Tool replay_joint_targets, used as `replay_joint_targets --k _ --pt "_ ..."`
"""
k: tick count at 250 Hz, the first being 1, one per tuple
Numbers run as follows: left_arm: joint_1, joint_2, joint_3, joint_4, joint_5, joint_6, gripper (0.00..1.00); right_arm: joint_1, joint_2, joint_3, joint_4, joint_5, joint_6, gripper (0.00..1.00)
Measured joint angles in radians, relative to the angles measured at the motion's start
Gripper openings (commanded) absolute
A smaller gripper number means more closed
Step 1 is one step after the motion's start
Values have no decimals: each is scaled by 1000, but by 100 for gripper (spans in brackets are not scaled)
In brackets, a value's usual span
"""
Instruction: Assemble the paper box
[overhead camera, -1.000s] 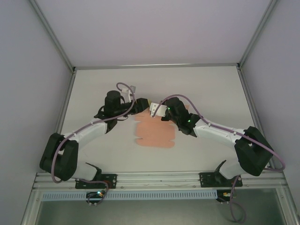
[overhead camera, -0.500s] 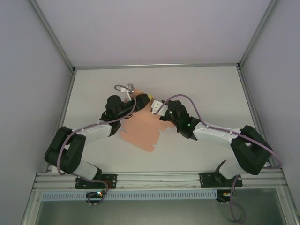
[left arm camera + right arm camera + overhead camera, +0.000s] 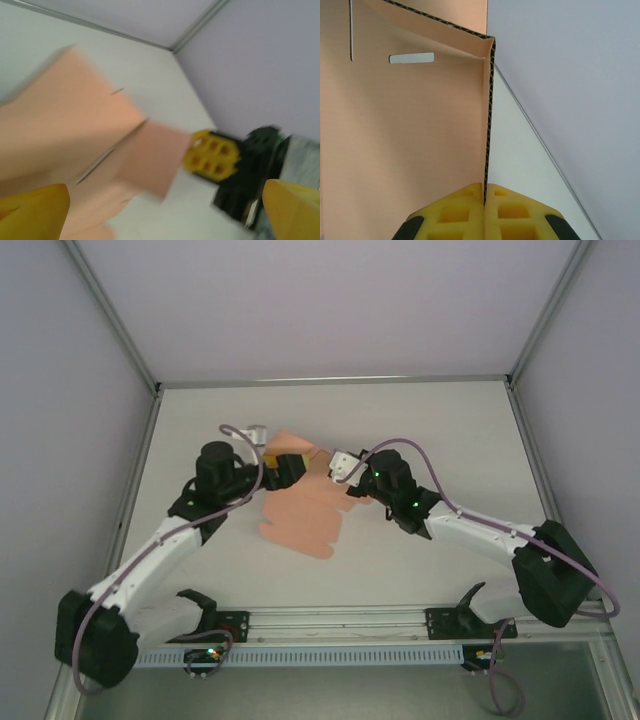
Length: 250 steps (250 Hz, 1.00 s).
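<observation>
The paper box [image 3: 300,515] is lying mostly flat near the middle of the tabletop [image 3: 450,430], the right gripper [image 3: 485,196] clamping one raised edge and the left gripper [image 3: 288,464] hanging with its fingers wide apart over it, so nearly all the folding seems to be waiting.

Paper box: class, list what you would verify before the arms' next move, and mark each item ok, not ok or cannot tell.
1. Right gripper shut on the paper box edge: ok, card pinched between its pads.
2. Left gripper open, holding nothing: ok.
3. Left gripper clear of the card: cannot tell, the left wrist view is blurred.
4. Slot in the card unblocked: ok.
5. Box walls all folded up: not ok, the sheet is mostly unfolded.
</observation>
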Motion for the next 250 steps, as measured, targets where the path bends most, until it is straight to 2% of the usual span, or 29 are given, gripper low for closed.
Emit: replay_joint_targets --k 20,54,84,130,162,186,195,226,250 --pt "47 -43 -8 -123 -18 85 100 -26 -17 0 -35 -35 -5 0" --pt "139 -47 -73 -207 -17 218 100 -65 -32 12 -117 -124 -7 0" --pt "204 5 -103 -203 39 320 93 -93 -39 40 -182 -204 -5 0" --pt "210 138 -103 -114 183 412 84 -116 -38 76 -235 -277 9 0" --pt "185 201 -103 -69 271 453 69 -124 -36 87 -256 -312 19 0" --pt "161 206 -103 -45 284 472 57 -125 -27 100 -272 -326 21 0" --pt "156 204 -103 -35 282 471 50 -125 -24 103 -272 -329 23 0" --pt "133 171 -110 -5 190 476 25 -125 -23 104 -280 -338 37 0" --pt "87 106 -142 21 71 476 21 -130 -23 104 -281 -339 47 0"
